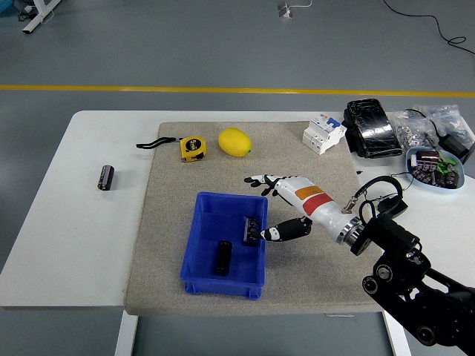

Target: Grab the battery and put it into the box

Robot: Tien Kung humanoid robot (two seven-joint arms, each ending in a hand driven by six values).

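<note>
My right hand (261, 209) reaches over the right rim of the blue box (199, 245) with its fingers spread. A black battery (252, 228) lies inside the box against its right wall, at my thumb tip (269, 234); whether they touch is unclear. A second black battery (223, 257) lies on the box floor. A third battery (107, 177) lies on the bare white table at the far left. My left arm is out of view.
A yellow tape measure (192, 147) and a lemon (234, 142) lie on the grey mat (312, 267) behind the box. A white breaker (324, 133), a black pack (371, 127), bags of parts and a small blue dish (435, 167) crowd the right.
</note>
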